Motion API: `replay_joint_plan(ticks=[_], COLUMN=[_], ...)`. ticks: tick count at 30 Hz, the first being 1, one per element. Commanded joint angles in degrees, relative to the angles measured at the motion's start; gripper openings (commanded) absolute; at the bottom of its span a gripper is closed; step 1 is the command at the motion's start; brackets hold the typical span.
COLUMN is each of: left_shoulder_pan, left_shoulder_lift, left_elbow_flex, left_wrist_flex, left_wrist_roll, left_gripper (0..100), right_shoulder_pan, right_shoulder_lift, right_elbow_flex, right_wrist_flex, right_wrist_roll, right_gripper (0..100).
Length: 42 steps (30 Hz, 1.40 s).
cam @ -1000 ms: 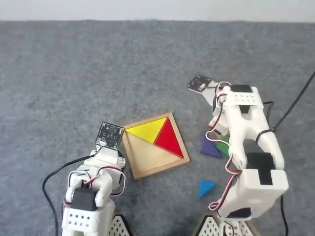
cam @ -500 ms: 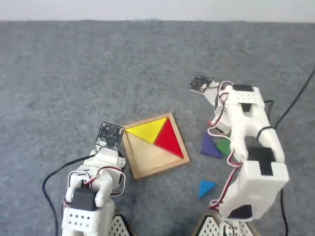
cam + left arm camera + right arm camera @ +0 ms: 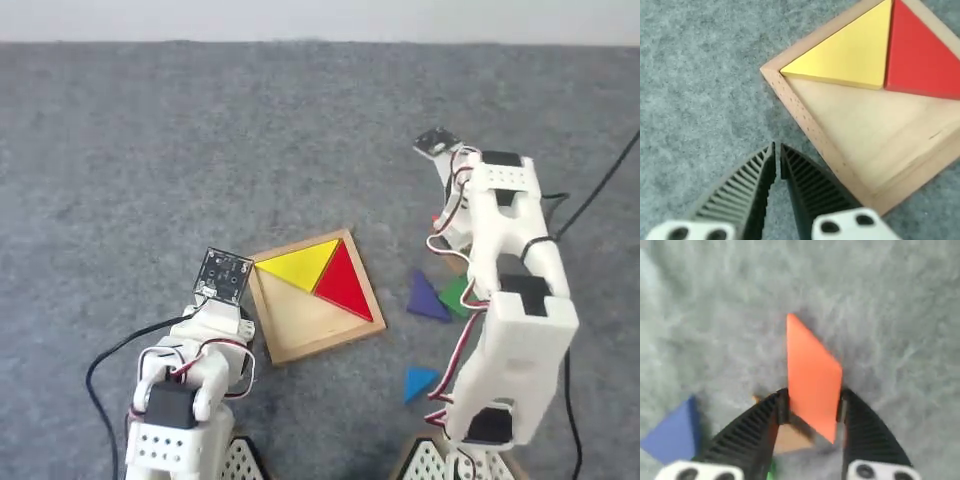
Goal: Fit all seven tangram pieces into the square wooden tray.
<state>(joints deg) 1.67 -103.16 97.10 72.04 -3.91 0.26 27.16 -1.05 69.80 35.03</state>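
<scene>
Swinging farther from the tray (image 3: 330,343) than before, the right gripper (image 3: 812,397) is clamping the orange parallelogram (image 3: 810,365); the left gripper (image 3: 776,148) is sitting closed

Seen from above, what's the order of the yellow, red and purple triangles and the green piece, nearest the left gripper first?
From the left gripper, beside the tray:
1. yellow triangle, in the tray
2. red triangle, next to it
3. purple triangle, right of the tray
4. green piece, farthest right

Left jaws closed, low; right jaws clamping orange piece (image 3: 812,375).
</scene>
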Motion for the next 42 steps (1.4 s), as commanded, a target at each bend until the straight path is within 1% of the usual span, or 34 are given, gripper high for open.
replay_joint_plan(ticks=[1,11,17,19,23,25,29,32,39,42], left_shoulder_pan=[-0.4,-0.4,-0.4,-0.4,-0.4,-0.4,-0.4,-0.4,-0.4,-0.4], left_shoulder_lift=[-1.1,-1.1,-1.1,-1.1,-1.1,-1.1,-1.1,-1.1,-1.1,-1.1], left_elbow_flex=[-0.6,-0.6,-0.6,-0.6,-0.6,-0.6,-0.6,-0.6,-0.6,-0.6], left_wrist_flex=[0.3,0.3,0.3,0.3,0.3,0.3,0.3,0.3,0.3,0.3], left_wrist_roll=[-0.1,-0.1,-0.1,-0.1,-0.1,-0.1,-0.1,-0.1,-0.1,-0.1], left_gripper=[2,2,2,2,2,2,2,2,2,2], right_shoulder_pan=[-2.3,-7.0,-6.0,-5.8,-5.8,-5.8,-5.8,-5.1,-4.1,-4.1], right_shoulder_lift=[-7.2,-16.2,-16.4,-14.6,-10.2,-8.0,-4.6,-2.7,2.2,2.6], right_elbow_flex=[-1.4,-1.1,-1.1,-1.1,-1.4,-1.4,-1.5,-1.5,-1.5,-1.5], right_wrist_flex=[2.0,7.0,6.5,6.5,4.7,2.5,0.3,-1.4,-4.7,-4.6], right_wrist_roll=[-4.6,-8.6,-8.2,-6.6,-3.4,-3.3,-3.9,-6.4,-7.1,-8.2], right_gripper=[15.4,15.4,16.5,21.2,34.6,37.3,37.2,36.8,23.1,18.0])
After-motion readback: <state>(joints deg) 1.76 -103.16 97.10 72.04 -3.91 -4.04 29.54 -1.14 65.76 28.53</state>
